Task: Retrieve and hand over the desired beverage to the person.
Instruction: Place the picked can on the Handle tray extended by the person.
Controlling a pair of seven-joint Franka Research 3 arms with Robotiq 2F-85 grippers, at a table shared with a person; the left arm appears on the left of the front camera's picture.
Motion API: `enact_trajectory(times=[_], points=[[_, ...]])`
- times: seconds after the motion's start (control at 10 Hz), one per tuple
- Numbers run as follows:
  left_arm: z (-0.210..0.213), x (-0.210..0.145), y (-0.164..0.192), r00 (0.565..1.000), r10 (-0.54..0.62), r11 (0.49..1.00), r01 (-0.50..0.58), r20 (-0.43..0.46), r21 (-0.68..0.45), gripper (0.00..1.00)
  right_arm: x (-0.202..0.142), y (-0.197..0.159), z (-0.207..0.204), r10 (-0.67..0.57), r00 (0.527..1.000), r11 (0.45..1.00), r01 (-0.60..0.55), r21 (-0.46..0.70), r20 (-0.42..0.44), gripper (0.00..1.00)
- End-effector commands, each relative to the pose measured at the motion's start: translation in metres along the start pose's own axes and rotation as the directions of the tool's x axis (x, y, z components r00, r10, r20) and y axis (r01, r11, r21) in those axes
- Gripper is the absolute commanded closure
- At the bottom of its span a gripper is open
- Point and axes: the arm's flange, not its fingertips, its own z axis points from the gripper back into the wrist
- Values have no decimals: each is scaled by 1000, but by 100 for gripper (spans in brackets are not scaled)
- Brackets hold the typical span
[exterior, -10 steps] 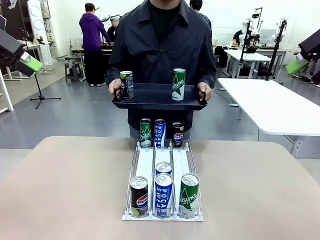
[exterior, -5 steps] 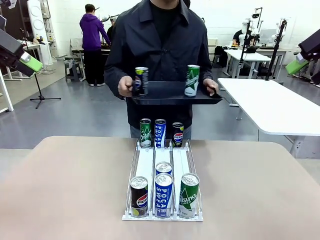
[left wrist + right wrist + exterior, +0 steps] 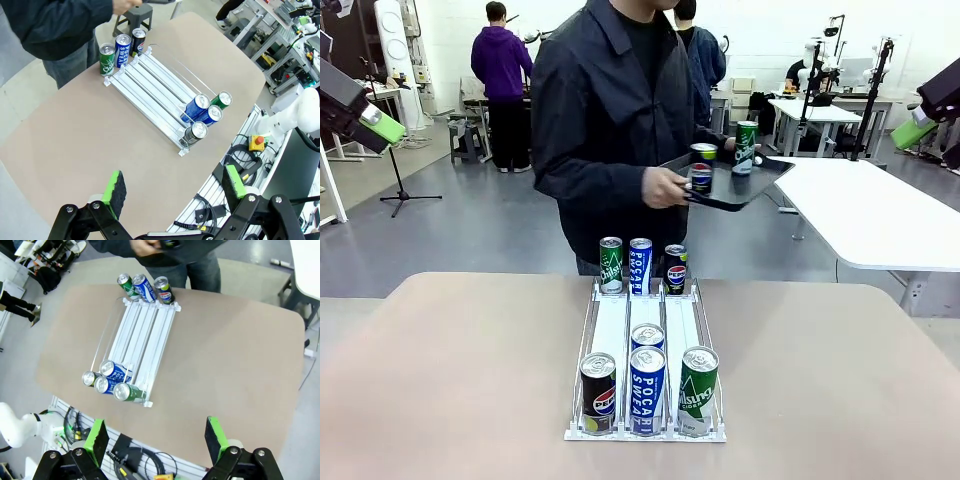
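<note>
A white rack [image 3: 612,330] on the tan table holds beverage cans at its near end: a black Pepsi [image 3: 598,392], two blue Pocari Sweat cans [image 3: 647,388] and a green Chilsung [image 3: 698,390]. Three more cans [image 3: 640,266] stand on the table at the rack's far end. The person [image 3: 600,110], in a dark jacket, stands behind the table turned to the right, holding a black tray [image 3: 720,190] with two cans on it. My left gripper [image 3: 172,182] and right gripper [image 3: 156,436] hang open high above the table, with nothing between their fingers.
A white side table [image 3: 860,210] stands at the right, beside the tray. On both sides of the rack, bare tan tabletop [image 3: 450,380] stretches to the edges. A person in a purple hoodie [image 3: 500,70] works far behind.
The person has turned from facing me to the picture's right, swinging the tray with its two cans towards the white side table. Neither arm has moved.
</note>
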Motion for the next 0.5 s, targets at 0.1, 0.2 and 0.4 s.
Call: enact_trajectory(times=[0.1,0.2,0.4], points=[[0,0,0,1000,-4,1000,4,7,-7,0,1,1,-1,-9,1000,1000,9,2,11,0],[0,0,0,1000,-4,1000,4,7,-7,0,1,1,-1,-9,1000,1000,9,2,11,0],[0,0,0,1000,-4,1000,4,7,-7,0,1,1,-1,-9,1000,1000,9,2,11,0]])
